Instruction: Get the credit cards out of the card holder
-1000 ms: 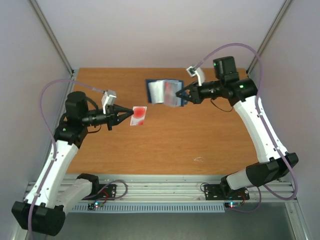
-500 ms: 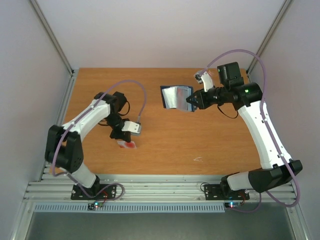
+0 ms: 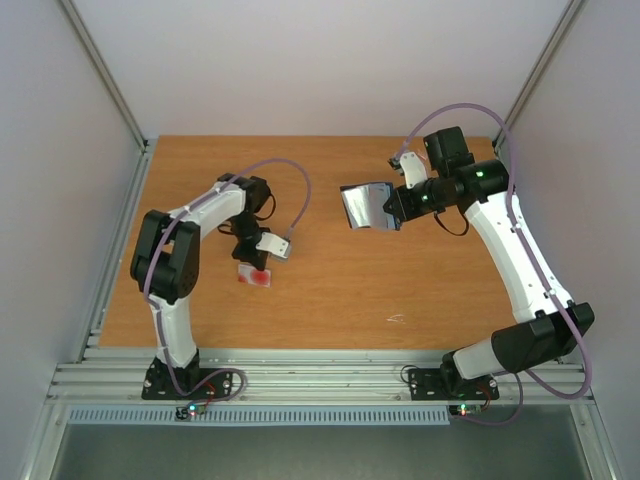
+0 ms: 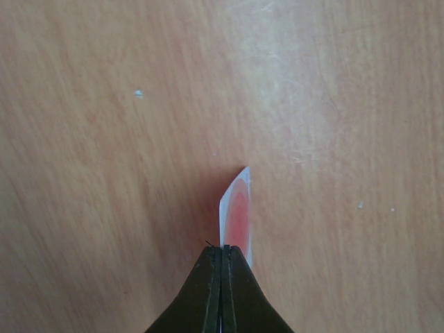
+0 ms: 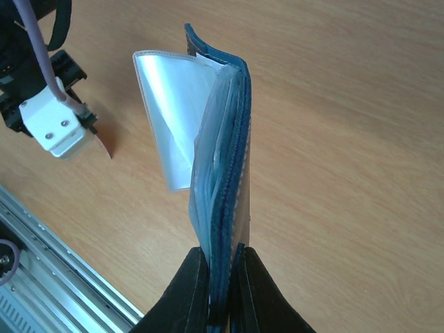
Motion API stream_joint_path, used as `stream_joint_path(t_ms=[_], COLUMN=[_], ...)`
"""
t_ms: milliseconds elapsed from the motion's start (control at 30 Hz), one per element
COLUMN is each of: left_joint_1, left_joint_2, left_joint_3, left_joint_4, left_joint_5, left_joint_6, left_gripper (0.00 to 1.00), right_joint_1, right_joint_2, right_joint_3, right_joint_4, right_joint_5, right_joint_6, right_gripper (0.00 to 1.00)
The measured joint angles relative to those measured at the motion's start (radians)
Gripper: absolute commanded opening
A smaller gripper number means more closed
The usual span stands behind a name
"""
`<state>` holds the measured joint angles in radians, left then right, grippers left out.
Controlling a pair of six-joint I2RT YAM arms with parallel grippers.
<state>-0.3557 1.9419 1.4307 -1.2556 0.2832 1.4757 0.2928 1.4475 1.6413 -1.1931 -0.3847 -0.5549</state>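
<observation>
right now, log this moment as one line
left jaws: shut on red-circle card, low over table | right jaws: shut on card holder, held up, open

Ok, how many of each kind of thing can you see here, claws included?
Card in view: 1
Holder: 1
Claws: 2, the left claw and the right claw
Total: 4
</observation>
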Motion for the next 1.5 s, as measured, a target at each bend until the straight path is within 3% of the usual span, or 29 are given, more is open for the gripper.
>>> stream_joint_path(t_ms=[67, 233, 267, 300, 433, 567, 700, 833, 967, 1133, 1367, 1400, 1433, 1500], left_joint_1=[0.000, 0.002, 0.004, 0.009, 0.045, 0.138, 0.179, 0.080, -0.040, -0.043, -0.043, -0.043, -0.043, -0.042], left_joint_2=[0.026, 0.070, 0.070, 0.069, 0.038, -0.129, -0.454, -0.812, -0.931, -0.924, -0.946, -0.949, -0.955, -0.968], left_joint_3=[0.029, 0.087, 0.097, 0.111, 0.179, 0.197, 0.011, -0.325, -0.471, -0.545, -0.599, -0.602, -0.608, -0.625], left_joint_4=[-0.005, 0.018, 0.018, 0.017, 0.019, 0.067, 0.341, 0.735, 0.952, 1.100, 1.205, 1.223, 1.246, 1.294], left_joint_5=[0.000, 0.005, 0.009, 0.015, 0.082, 0.279, 0.457, 0.482, 0.441, 0.348, 0.332, 0.341, 0.354, 0.396], left_joint_6=[-0.005, -0.042, -0.055, -0.061, -0.114, -0.256, -0.626, -1.185, -1.530, -1.790, -1.907, -1.913, -1.915, -1.925], left_gripper=[0.08, 0.75, 0.85, 0.90, 0.94, 0.99, 0.99, 0.99, 0.99, 0.99, 0.99, 0.95, 0.72, 0.13], right_joint_1=[0.000, 0.000, 0.000, 0.000, 0.000, 0.000, 0.023, 0.095, 0.183, 0.247, 0.264, 0.264, 0.264, 0.264], right_joint_2=[0.002, 0.002, 0.002, 0.003, 0.009, 0.006, -0.014, -0.018, -0.012, 0.014, -0.003, -0.006, -0.009, -0.014], right_joint_3=[0.000, 0.000, 0.002, 0.006, 0.034, 0.076, 0.092, 0.108, 0.108, 0.125, 0.069, 0.063, 0.058, 0.056], right_joint_4=[-0.006, -0.014, -0.018, -0.022, -0.044, -0.070, -0.055, -0.019, 0.036, 0.089, 0.196, 0.201, 0.204, 0.204], right_joint_5=[0.002, 0.004, 0.005, 0.005, -0.001, -0.059, -0.099, -0.075, -0.134, -0.224, -0.389, -0.409, -0.426, -0.455], right_joint_6=[-0.001, -0.003, -0.003, -0.003, -0.002, -0.002, 0.027, 0.078, 0.100, 0.117, 0.134, 0.131, 0.127, 0.111], right_gripper=[0.01, 0.01, 0.01, 0.01, 0.01, 0.01, 0.01, 0.01, 0.01, 0.01, 0.01, 0.01, 0.01, 0.02])
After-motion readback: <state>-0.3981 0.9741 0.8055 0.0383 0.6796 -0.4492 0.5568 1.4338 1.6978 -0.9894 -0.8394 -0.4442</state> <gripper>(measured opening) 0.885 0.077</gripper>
